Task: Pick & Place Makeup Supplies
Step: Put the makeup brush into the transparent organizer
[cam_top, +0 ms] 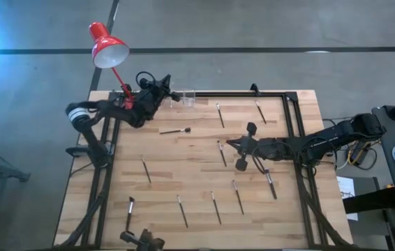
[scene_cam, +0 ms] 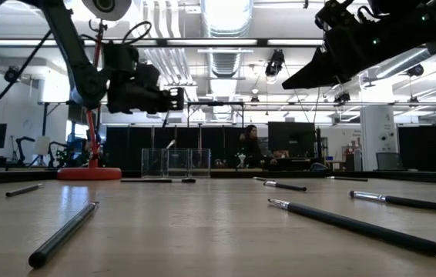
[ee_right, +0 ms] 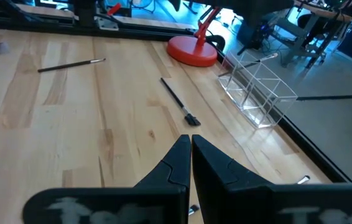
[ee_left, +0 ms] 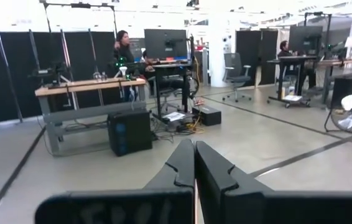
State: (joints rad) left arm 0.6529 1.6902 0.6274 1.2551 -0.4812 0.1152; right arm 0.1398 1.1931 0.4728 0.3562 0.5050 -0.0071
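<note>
Both claws closed, empty: left claw [cam_top: 176,97] parked by clear organizer [cam_top: 188,97]; right claw [cam_top: 231,144] above surface [cam_top: 183,174]. Next I open left, descend on nearest brush [cam_top: 222,153].

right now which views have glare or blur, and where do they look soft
High view: blue-white glare at the left edge, lamp shade shining. Low view: bright ceiling lights behind, arms in silhouette, the near brush soft. Right wrist view: the shut right tool is blurred close up, the clear box catching light.
</note>
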